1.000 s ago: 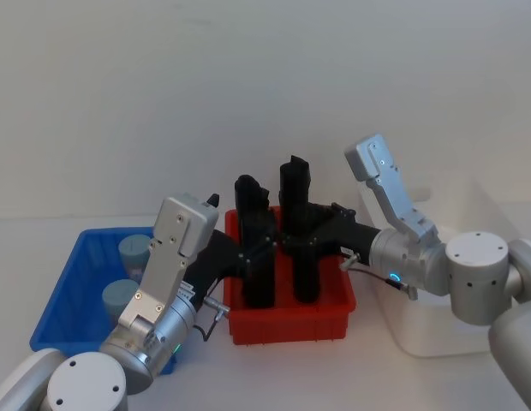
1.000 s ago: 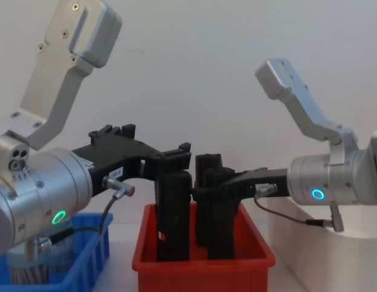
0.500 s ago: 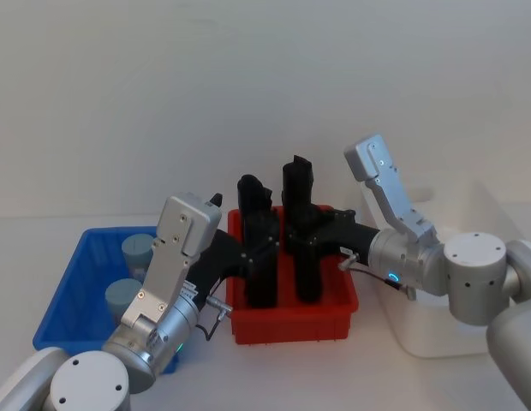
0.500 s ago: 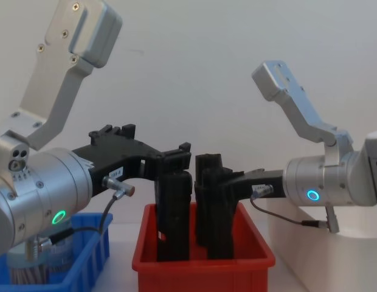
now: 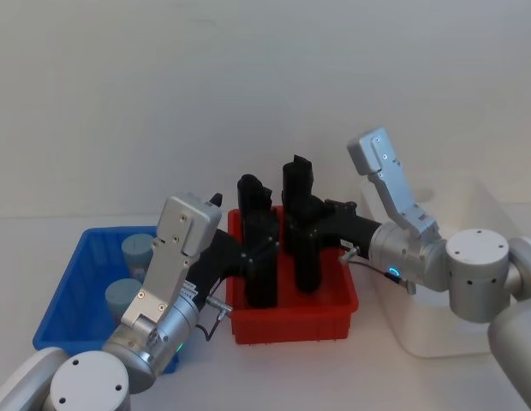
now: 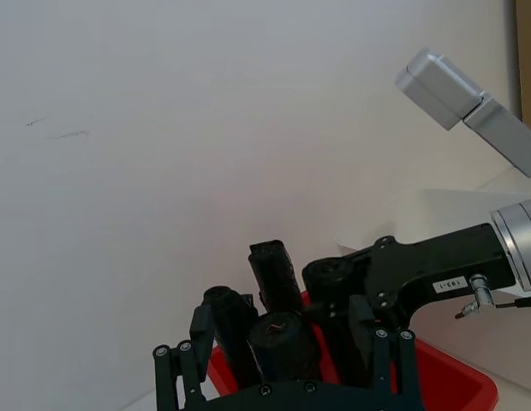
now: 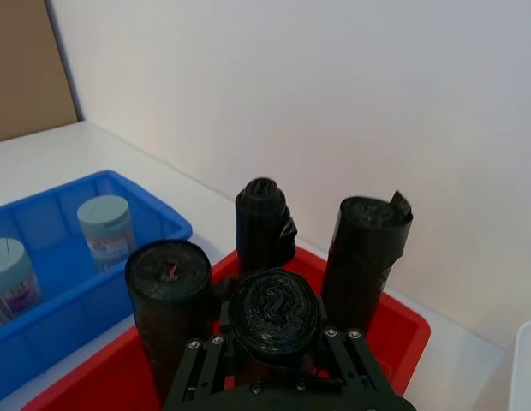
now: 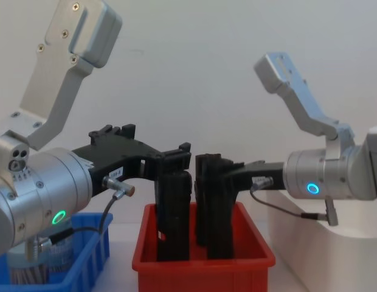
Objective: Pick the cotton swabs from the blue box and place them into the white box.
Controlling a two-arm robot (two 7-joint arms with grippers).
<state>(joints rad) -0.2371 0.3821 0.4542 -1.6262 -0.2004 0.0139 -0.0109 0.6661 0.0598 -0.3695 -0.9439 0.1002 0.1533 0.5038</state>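
Cotton swabs (image 5: pixel 120 297) in blue box (image 5: pixel 77 265); L end effector (image 5: pixel 251 253) open, R end effector (image 5: pixel 307 233) clamps roll (image 5: pixel 264 287).

The way from the blue box (image 5: pixel 81 257) to the white box (image 5: pixel 484 193) is barred by the red bin (image 5: pixel 291 321) with upright black rolls (image 5: pixel 304 248); room is left above them.

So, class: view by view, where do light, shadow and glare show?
Head view: soft, even light; the white box nearly merges with the pale table, and the red bin casts only a faint shadow. Chest view: a green ring light glows behind the left gripper, a blue ring light behind the right gripper, one on each side of the red bin. Right wrist view: dull sheen on the black rolls.
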